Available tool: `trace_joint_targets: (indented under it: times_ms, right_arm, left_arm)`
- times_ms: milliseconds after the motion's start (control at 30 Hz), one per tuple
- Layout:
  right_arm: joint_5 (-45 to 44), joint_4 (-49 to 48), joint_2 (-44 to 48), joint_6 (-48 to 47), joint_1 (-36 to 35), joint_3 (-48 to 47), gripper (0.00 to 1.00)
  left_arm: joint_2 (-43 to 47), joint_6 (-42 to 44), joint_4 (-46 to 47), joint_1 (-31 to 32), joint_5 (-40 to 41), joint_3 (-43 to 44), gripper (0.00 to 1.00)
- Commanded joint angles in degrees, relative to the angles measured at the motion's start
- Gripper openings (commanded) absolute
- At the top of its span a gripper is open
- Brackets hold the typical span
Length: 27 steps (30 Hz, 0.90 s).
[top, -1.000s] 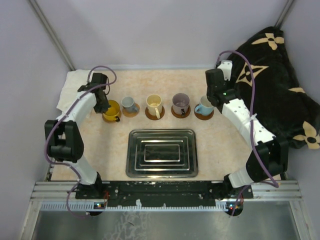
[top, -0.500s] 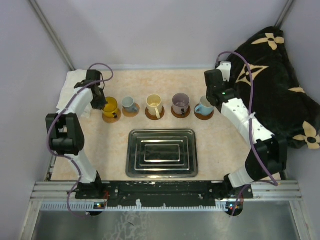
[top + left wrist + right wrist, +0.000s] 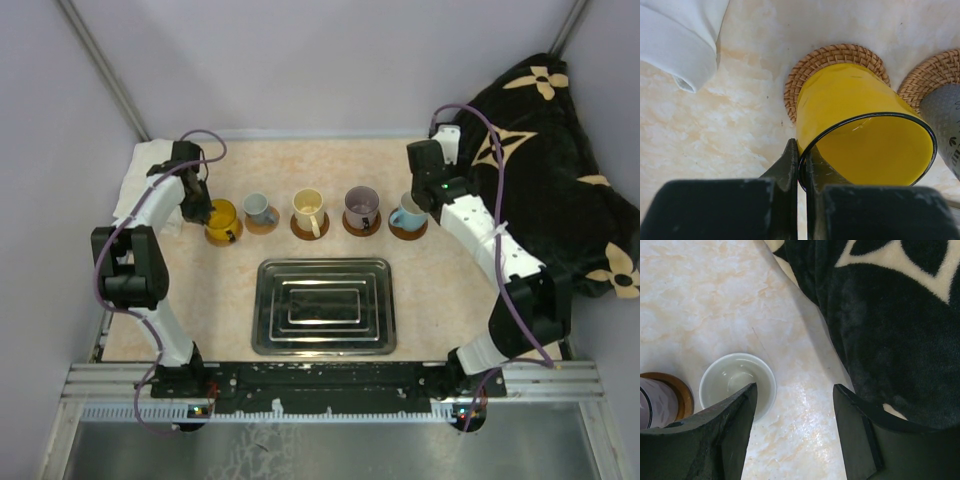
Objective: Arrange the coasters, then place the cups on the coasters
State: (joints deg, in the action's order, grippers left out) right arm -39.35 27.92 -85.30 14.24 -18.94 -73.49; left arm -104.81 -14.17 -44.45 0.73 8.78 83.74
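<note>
The left gripper [image 3: 801,152] is clamped on the rim of the yellow cup [image 3: 850,100], with one finger inside the wall and one outside, on the side away from the other cups. Pinching the rim lets the arm steer the cup without needing room around its body. The cup sits on the coaster [image 3: 812,65] at the left end of the row, whose woven edge shows around the cup's far side. It looks nearer the coaster's near edge than its centre, though the slanted view makes that uncertain. I judge this hold to be for settling the cup before letting go.

The right gripper [image 3: 795,390] hangs with its fingers spread wide and nothing between them, just above the light blue cup [image 3: 737,382] at the right end. From above, all five cups stand in one line across the surface [image 3: 440,290], each on a coaster. The small grey cup [image 3: 258,208], cream cup [image 3: 308,210] and purplish cup [image 3: 361,205] fill the middle.

The steel tray [image 3: 323,305] lies in front of the row, apart from it. A white cloth [image 3: 680,45] lies near the yellow cup on its outer side. A black blanket [image 3: 900,340] with pale flowers lies close beside the right arm. The grey cup stands just beside the yellow one, so clearance is tight there.
</note>
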Motion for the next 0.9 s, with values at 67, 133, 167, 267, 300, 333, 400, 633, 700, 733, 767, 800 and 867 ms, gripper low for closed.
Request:
trace_joint_targets:
  times_ms: [67, 133, 167, 267, 300, 333, 400, 633, 700, 733, 767, 800, 867]
  right_arm:
    - [-0.4, -0.6, -0.2, 1.1, 0.4, -1.7, 0.63]
    - [-0.5, -0.5, 0.0, 1.0, 0.3, -1.4, 0.63]
    - [-0.5, -0.6, 0.2, 1.0, 0.3, -1.3, 0.63]
    - [-0.4, -0.6, 0.2, 0.9, 0.3, -1.0, 0.63]
    - [-0.2, -0.7, 0.1, 0.9, 0.3, -1.0, 0.63]
    - [-0.1, -0.8, 0.0, 0.8, 0.3, -1.0, 0.63]
    - [0.0, -0.9, -0.1, 1.0, 0.3, -1.0, 0.63]
    - [0.0, -0.1, -0.7, 1.4, 0.3, -1.2, 0.63]
    - [-0.1, 0.0, -0.7, 1.6, 0.3, -1.0, 0.63]
    - [-0.1, 0.0, -0.7, 1.7, 0.3, -0.9, 0.63]
    - [-0.1, 0.0, -0.7, 1.7, 0.4, -0.9, 0.63]
    - [-0.2, -0.1, -0.7, 1.7, 0.3, -0.9, 0.63]
    - [-0.4, -0.1, -0.7, 1.7, 0.3, -1.0, 0.63]
  left_arm:
    - [1.7, -1.0, -3.0, -0.6, 2.7, 0.1, 0.0]
    - [1.8, -1.1, -3.0, -0.8, 3.7, -0.3, 0.01]
    - [1.8, -1.1, -2.8, -1.0, 3.8, -0.3, 0.05]
    - [1.0, -1.4, -2.6, -1.2, 2.6, 0.6, 0.42]
    - [0.6, -1.4, -2.5, -1.2, 2.0, 0.9, 0.49]
    - [0.3, -1.5, -2.3, -1.2, 1.5, 1.2, 0.52]
    - [-0.2, -1.6, -1.9, -1.3, 0.8, 1.4, 0.57]
    - [-0.9, -1.5, -0.7, -1.2, -0.1, 2.7, 0.59]
    - [-1.2, -1.5, -0.7, -1.2, -0.2, 2.8, 0.59]
    - [-1.3, -1.4, -0.6, -1.2, -0.4, 2.9, 0.58]
    - [-1.5, -1.5, -0.5, -1.2, -0.8, 2.9, 0.58]
    - [-1.6, -1.6, -0.4, -1.2, -1.4, 2.9, 0.57]
    - [-1.8, -1.7, -0.4, -1.2, -2.4, 2.8, 0.56]
